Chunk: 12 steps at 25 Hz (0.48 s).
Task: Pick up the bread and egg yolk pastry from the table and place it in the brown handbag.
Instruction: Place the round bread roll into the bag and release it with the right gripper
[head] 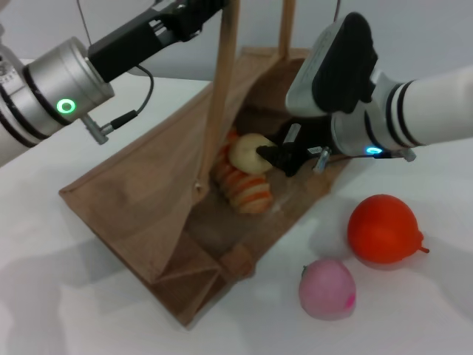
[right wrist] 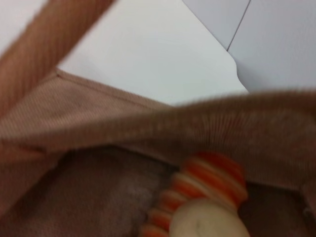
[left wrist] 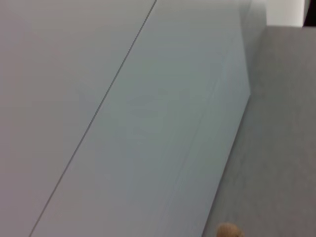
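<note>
The brown handbag [head: 148,200] lies tilted on the white table with its mouth open toward me, and its two handles [head: 222,89] rise taut out of the top of the head view. Inside the mouth lies the bread [head: 247,188], a ribbed orange and cream loaf, also seen in the right wrist view as the bread [right wrist: 207,177]. The egg yolk pastry [head: 247,153], a pale round bun, rests on top of it. My right gripper [head: 267,157] reaches into the bag's mouth and touches the pastry's right side. My left arm [head: 111,52] stretches up toward the handles; its gripper is at the top of the head view.
An orange round fruit [head: 383,229] and a pink peach-like ball [head: 327,288] lie on the table [head: 414,310] to the right of the bag. The bag's folded bottom corner [head: 199,288] points toward the front edge.
</note>
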Each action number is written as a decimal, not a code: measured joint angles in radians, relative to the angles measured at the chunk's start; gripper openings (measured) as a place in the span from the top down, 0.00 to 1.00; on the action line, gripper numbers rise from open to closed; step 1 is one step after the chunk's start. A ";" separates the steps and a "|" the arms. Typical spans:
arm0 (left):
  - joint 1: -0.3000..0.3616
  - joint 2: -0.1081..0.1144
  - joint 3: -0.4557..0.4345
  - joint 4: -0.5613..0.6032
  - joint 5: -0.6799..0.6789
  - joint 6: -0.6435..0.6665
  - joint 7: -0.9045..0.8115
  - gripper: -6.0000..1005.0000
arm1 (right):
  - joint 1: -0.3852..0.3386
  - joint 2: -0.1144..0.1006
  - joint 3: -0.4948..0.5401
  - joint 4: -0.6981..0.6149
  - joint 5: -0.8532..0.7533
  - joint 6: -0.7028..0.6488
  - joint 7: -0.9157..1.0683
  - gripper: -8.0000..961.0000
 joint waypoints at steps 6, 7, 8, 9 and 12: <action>0.026 0.005 -0.003 0.002 -0.036 -0.040 -0.002 0.86 | -0.008 0.003 -0.142 0.015 0.042 0.180 -0.003 0.83; 0.029 0.007 -0.003 0.002 -0.039 -0.043 -0.003 0.86 | -0.007 0.003 -0.167 0.019 0.054 0.207 -0.006 0.83; 0.032 0.007 -0.003 0.002 -0.041 -0.045 -0.003 0.86 | -0.006 0.003 -0.181 0.022 0.060 0.223 -0.006 0.83; 0.035 0.009 -0.003 0.002 -0.045 -0.046 -0.003 0.86 | -0.005 0.003 -0.194 0.024 0.062 0.235 -0.007 0.83; 0.038 0.010 -0.003 0.002 -0.051 -0.047 -0.003 0.86 | -0.002 0.003 -0.231 0.026 0.064 0.265 -0.007 0.83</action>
